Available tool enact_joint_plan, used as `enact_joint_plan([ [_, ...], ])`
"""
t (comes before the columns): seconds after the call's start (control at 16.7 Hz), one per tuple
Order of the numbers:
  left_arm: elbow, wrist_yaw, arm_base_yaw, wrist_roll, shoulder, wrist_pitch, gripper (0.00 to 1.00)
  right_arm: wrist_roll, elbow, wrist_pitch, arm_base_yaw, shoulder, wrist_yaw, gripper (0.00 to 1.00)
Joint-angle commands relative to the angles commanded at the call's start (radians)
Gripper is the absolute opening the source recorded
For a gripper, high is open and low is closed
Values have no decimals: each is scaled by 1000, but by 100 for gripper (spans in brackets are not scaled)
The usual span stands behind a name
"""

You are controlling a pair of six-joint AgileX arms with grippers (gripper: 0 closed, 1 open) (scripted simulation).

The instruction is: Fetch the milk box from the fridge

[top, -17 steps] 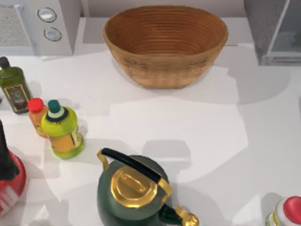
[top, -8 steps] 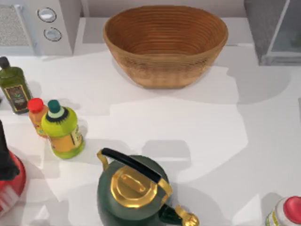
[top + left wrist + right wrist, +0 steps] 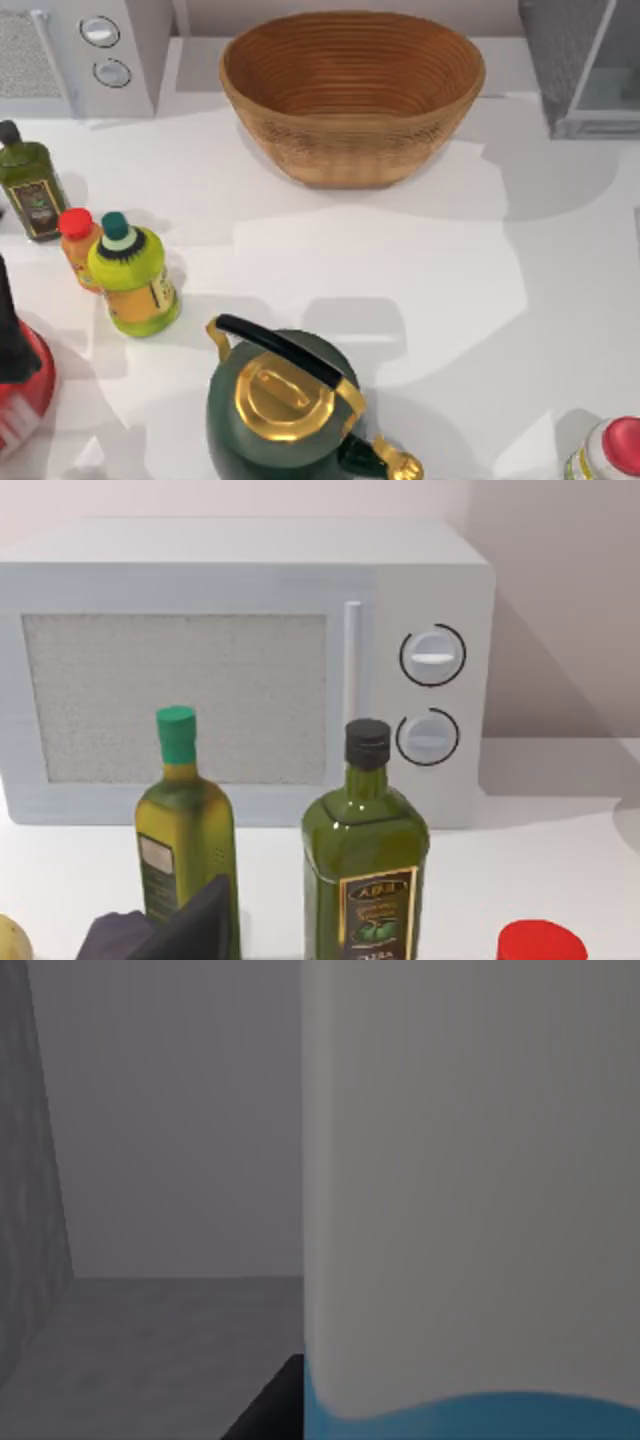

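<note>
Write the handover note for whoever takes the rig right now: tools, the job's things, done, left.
Left tool: a dark finger tip shows low in the left wrist view, facing the microwave and two oil bottles; idle.
Right arm: its wrist camera sits close against the milk box, white side with the blue edge below, inside a grey-walled space, apparently the fridge at the table's far right.
Done: the right arm has reached the carton.
Left: confirm the grasp, pull the carton out, set it on the table.
</note>
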State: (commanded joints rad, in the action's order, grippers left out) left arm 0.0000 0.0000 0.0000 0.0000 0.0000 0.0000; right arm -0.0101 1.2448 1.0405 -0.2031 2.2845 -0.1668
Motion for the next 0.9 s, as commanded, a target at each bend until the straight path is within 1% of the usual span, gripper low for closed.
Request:
enact_joint_plan([
  [0.18, 0, 0, 0, 0, 0, 0, 100, -2, 3, -17, -3, -15, -1, 0],
  [0.54, 0, 0, 0, 0, 0, 0, 100, -3, 31, -151, -3, -122, -2, 0],
  [0.9, 0, 0, 0, 0, 0, 0, 100, -4, 13, -144, -6, -139, -6, 0],
])
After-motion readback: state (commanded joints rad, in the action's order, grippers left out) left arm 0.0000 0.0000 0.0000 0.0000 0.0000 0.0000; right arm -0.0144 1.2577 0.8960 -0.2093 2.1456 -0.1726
